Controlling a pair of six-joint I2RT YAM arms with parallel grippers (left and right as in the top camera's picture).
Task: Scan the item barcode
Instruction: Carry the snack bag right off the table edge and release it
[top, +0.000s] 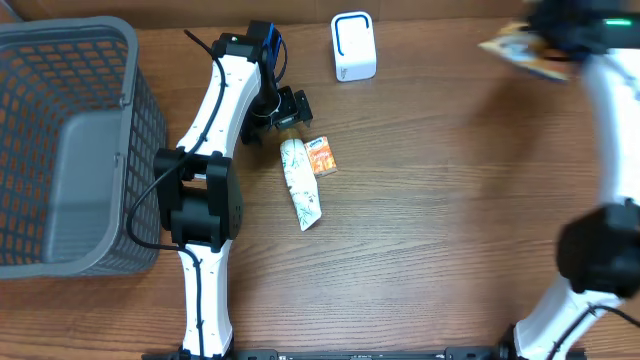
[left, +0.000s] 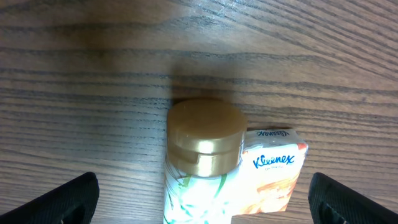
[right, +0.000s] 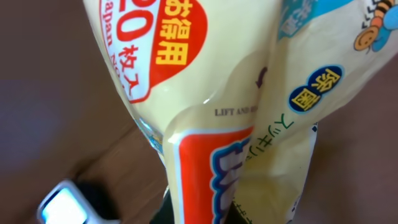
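Pouch (right: 249, 112): yellow with red panels and Japanese print, held up off the bench (top: 450, 220) at the far right corner; blurred from overhead.
Right pincer (top: 545, 38): pinching the pouch, which hangs in front of its wrist camera.
Scanner (top: 352, 45): white, upright at the far middle of the bench, well apart from the pouch; the right wrist view shows it at lower left.
Left pincer (top: 278, 115): spread wide above the tube's cap end, fingers (left: 62, 199) clear on either side.
Tube (top: 300, 185): white with a leafy print, lying flat, gold cap (left: 205, 134) toward the far edge.
Tissues (left: 273, 171): orange Kleenex pack, flat, touching the tube's right side just below the cap.
Basket (top: 130, 100): grey, at the left edge, beside the left arm.
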